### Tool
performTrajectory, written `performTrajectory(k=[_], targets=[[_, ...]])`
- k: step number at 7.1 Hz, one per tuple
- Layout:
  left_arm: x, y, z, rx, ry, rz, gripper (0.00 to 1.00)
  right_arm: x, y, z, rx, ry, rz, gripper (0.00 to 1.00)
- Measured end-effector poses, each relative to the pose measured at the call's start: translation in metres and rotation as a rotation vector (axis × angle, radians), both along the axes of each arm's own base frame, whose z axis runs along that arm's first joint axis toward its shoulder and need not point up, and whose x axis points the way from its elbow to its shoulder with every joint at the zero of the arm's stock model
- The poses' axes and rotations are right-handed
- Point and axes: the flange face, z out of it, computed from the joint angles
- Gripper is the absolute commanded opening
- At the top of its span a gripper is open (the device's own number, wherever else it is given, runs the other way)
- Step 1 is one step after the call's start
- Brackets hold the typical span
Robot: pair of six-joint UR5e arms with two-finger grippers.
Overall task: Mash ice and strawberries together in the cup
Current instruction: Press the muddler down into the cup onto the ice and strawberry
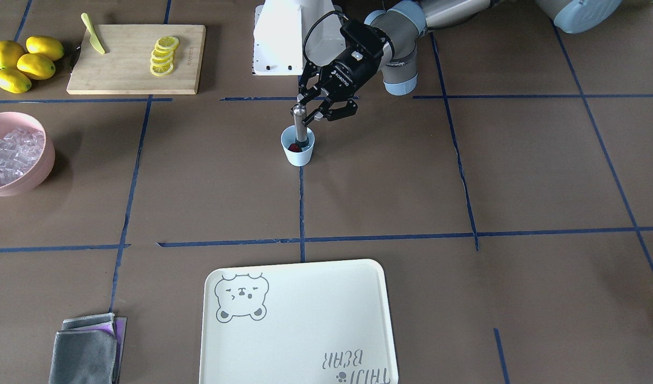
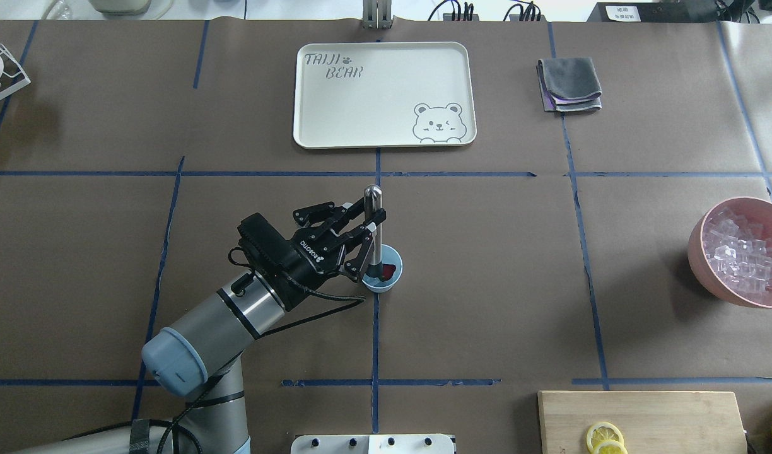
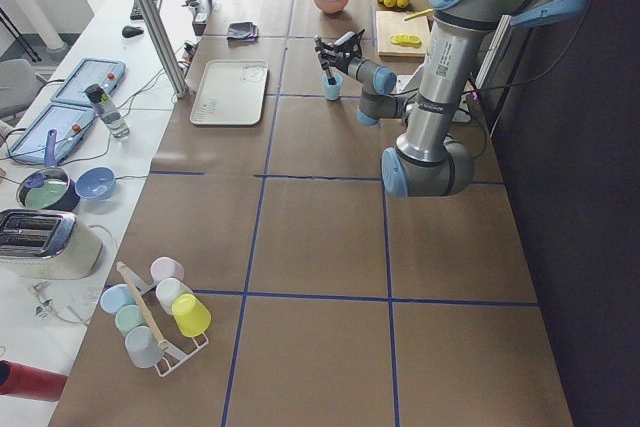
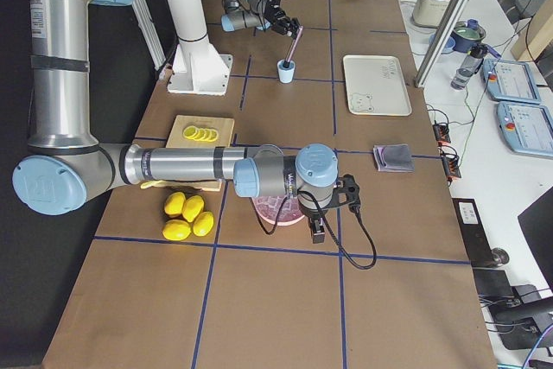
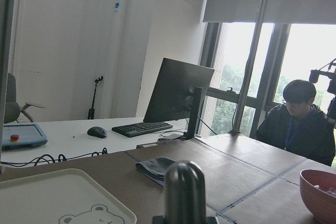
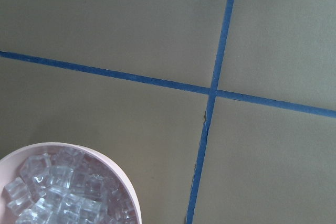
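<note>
1. A cream tray (image 2: pixel 373 101), a grey cloth (image 2: pixel 569 82) and a pink bowl (image 2: pixel 698 243) of ice (image 2: pixel 739 252) sit well apart from the cup (image 2: pixel 382 285) mid-bench (image 2: pixel 487 284).
2. The left gripper (image 2: pixel 371 228) clamps its fingers on a metal muddler (image 2: pixel 374 205) standing in the cup beside the strawberry (image 2: pixel 390 271).
3. The right gripper (image 4: pixel 317 232) hangs by the bowl; its fingers are wide open.

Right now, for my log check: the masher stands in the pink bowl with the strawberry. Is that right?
No. The masher stands in the blue cup with the strawberry; the pink bowl holds only ice. The overhead view shows it.
</note>
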Motion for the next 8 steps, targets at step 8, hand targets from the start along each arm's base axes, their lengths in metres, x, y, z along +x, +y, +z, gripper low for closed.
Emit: performTrajectory(k=[8], targets=[[0.015,-0.004,0.004,-0.036,-0.001,-0.005,0.00,0.000,0.002,0.002,-0.003,-0.001,-0.001,0.99]])
